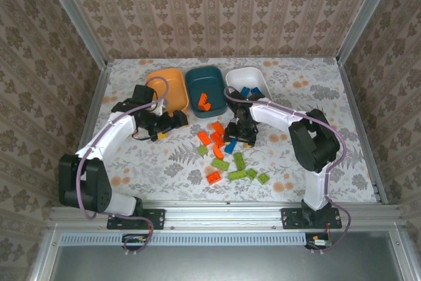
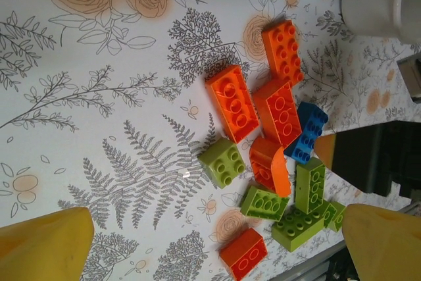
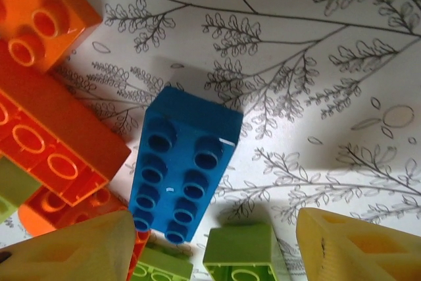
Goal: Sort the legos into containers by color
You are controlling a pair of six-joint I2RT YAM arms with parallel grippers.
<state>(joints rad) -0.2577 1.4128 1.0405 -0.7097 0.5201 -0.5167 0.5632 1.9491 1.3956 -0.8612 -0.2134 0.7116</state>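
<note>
The right pincer (image 3: pixel 214 248) hangs spread over a blue lego (image 3: pixel 184 162) lying studs-up on the desk (image 3: pixel 316 64), just beside an orange lego (image 3: pixel 52 136). The left pincer (image 2: pixel 214 245) gapes wide, empty. The blue lego looks like light, rigid, slick plastic, best pinched across its long flat sides.

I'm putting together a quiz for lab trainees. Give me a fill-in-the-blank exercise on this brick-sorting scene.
1. The studded plastic bricks in the white oblong plastic bowl are ___.
2. The two bricks in the dark teal oblong plastic bowl are ___.
3. The eight-stud brick lying under the right gripper's open jaws is ___.
Missing words: blue; orange; blue.
</note>
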